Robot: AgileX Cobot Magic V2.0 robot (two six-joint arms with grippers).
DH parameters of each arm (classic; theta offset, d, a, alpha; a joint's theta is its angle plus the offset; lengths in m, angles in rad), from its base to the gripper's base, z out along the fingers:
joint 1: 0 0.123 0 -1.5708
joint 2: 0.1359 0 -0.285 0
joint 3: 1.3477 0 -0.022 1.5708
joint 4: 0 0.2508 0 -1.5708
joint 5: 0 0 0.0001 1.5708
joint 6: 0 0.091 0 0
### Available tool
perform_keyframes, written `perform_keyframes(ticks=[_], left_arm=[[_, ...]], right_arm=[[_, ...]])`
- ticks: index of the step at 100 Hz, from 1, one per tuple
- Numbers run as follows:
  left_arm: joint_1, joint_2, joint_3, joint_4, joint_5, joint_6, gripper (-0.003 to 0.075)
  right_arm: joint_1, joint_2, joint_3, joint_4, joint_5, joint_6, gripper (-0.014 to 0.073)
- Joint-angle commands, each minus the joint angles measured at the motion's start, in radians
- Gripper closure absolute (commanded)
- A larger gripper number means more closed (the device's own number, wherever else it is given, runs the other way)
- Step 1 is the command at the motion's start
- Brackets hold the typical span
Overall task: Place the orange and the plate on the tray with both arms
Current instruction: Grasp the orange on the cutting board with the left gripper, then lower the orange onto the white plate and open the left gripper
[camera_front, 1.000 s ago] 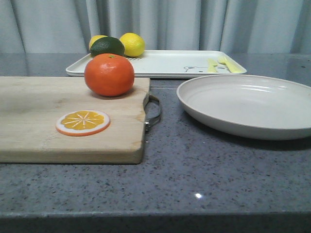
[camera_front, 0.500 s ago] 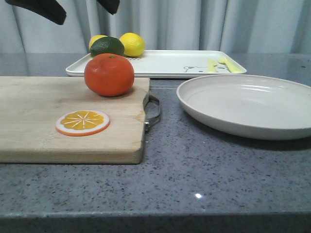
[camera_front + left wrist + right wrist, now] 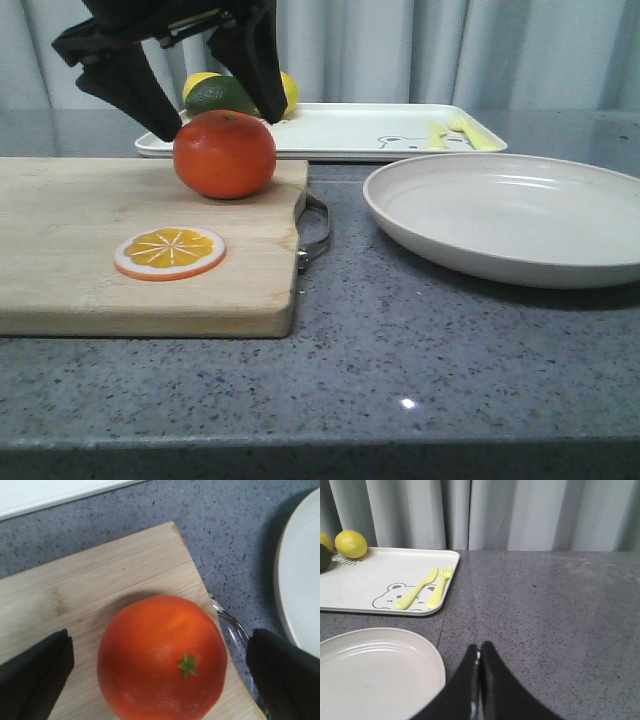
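A: Orange [image 3: 225, 153], item one: whole fruit, resting on the wooden cutting board [image 3: 80, 250] near its handle end, at about 10 o'clock from the middle of the front view. Untouched so far.

B: Left gripper [image 3: 222, 118]?

A: Jaws spread wide, one finger to each side of the fruit and just above it; in the left wrist view the orange [image 3: 162, 656] sits between the two fingers with a gap either side.

B: Item two?

A: Plate [image 3: 510, 215], empty, on the grey surface [image 3: 420, 370] at 3 o'clock, just in front of the tray [image 3: 340, 130]. The tray lies at 12 o'clock and already carries two lemons [image 3: 284, 92], a dark green fruit [image 3: 218, 95] and a yellow knife and fork [image 3: 426, 591] beside the bear drawing.

B: Right gripper [image 3: 479, 680]?

A: Jaws pressed together on nothing, held well away from the plate [image 3: 370, 675], not touching it.

B: Hazards?

A: Judged only: a round fruit can roll toward the handle if one finger meets it first. Jaws closing too high could squeeze it out downward. On the tray, the free space is in the middle; a wide plate may land on the cutlery or nudge the lemons.
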Motion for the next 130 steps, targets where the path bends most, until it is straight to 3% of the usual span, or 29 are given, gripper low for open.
perform_keyframes(ticks=[1, 27, 53, 67, 130], left_arm=[[-0.008, -0.025, -0.035, -0.027, -0.030, 0.003, 0.0052], [-0.008, 0.010, -0.035, -0.027, 0.004, 0.003, 0.0101], [-0.008, 0.010, -0.037, -0.027, 0.006, 0.003, 0.0327], [-0.010, 0.010, -0.069, -0.034, 0.024, 0.003, 0.0409], [-0.300, 0.103, -0.300, -0.045, -0.013, 0.049, 0.0417]], right_arm=[[-0.006, 0.011, -0.034, -0.008, -0.081, -0.004, 0.0661], [-0.006, 0.011, -0.034, -0.008, -0.081, -0.004, 0.0661], [-0.006, 0.011, -0.034, -0.008, -0.081, -0.004, 0.0661], [-0.006, 0.011, -0.034, -0.008, -0.081, -0.004, 0.0661], [-0.006, 0.011, -0.034, -0.008, -0.081, -0.004, 0.0661]])
